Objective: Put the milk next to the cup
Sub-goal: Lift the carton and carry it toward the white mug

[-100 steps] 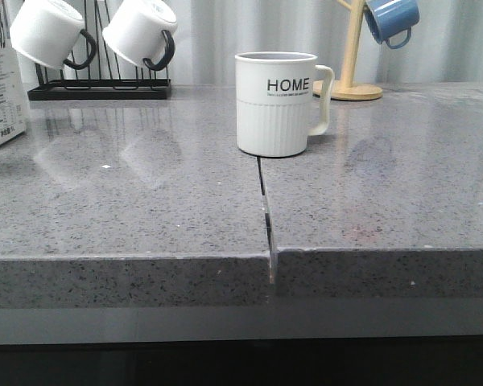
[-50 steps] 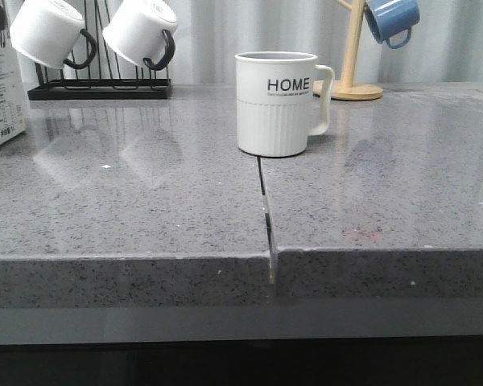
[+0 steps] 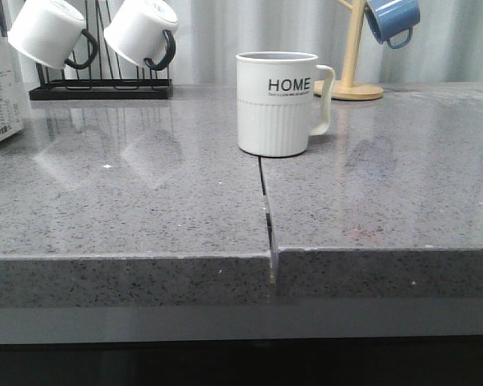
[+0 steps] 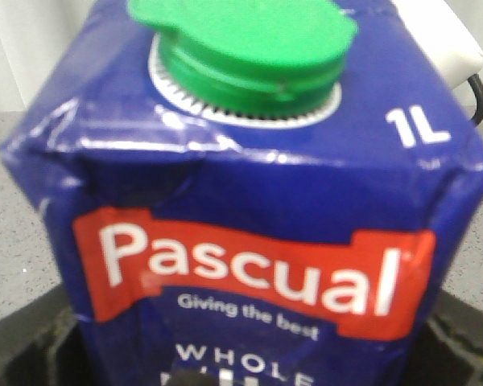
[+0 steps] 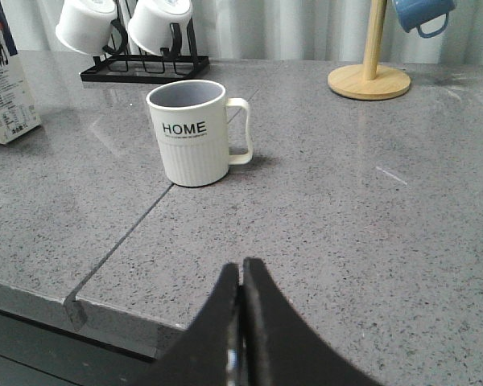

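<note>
Shifted slightly leftward, the milk (image 3: 0, 92) stands at the desk's (image 3: 145, 209) left edge; left end effector's state unclear, right end effector (image 5: 241, 277) pressed together.

Front and right wrist views share the cup (image 3: 277, 103); left wrist hugs the milk (image 4: 249, 241).

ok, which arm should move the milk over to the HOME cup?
Left. Its wrist camera is filled by the milk, with dark tool parts either side. The right tool is shut and empty, and the carton is far left of the cup.
</note>
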